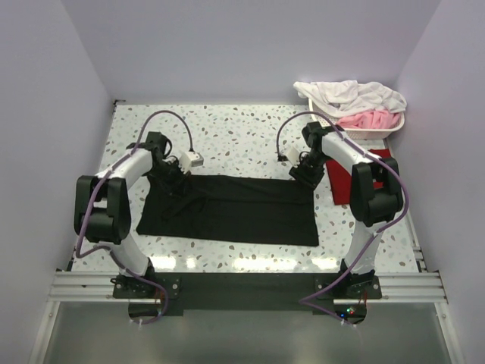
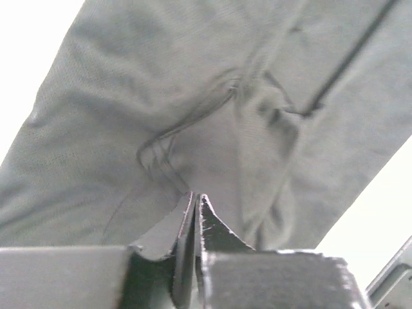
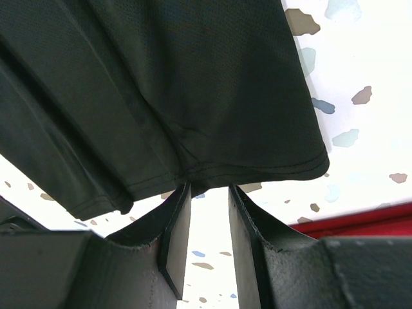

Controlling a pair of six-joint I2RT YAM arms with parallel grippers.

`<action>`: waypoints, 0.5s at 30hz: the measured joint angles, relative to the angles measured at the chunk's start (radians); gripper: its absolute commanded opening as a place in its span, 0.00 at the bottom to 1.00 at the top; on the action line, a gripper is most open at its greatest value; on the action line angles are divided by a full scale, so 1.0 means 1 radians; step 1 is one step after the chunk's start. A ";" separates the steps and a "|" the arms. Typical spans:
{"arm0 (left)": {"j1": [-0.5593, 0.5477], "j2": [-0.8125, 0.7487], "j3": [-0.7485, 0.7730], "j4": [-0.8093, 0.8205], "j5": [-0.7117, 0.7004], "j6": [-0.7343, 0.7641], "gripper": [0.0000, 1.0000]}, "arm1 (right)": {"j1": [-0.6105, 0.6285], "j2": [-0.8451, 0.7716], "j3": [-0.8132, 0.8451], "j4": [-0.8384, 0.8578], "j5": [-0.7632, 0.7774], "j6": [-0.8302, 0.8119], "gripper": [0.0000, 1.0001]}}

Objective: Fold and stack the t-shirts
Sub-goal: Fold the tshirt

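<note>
Across the speckled table the plain black cloth t-shirt is lying left-to-right between both arms; the left gripper is pressing shut, perhaps on cloth, the right gripper is partly open at its hem

A white, speckled table carries a black t-shirt, spread flat across its near middle. Just right of that shirt lies a dark red t-shirt (only part of it shows). Farther back and right of the black t-shirt, a pale basket sits at the table's corner.
</note>
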 measured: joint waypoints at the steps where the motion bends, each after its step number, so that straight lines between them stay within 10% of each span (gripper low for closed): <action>1: -0.001 -0.019 -0.002 -0.008 0.010 0.010 0.00 | 0.000 0.000 0.000 0.000 0.000 0.000 0.34; 9: -0.039 -0.058 -0.037 -0.047 0.061 0.051 0.01 | 0.000 0.000 0.000 0.000 0.000 0.000 0.33; 15: -0.037 -0.056 -0.056 -0.035 0.060 -0.005 0.22 | 0.000 0.000 0.000 0.000 0.000 0.000 0.33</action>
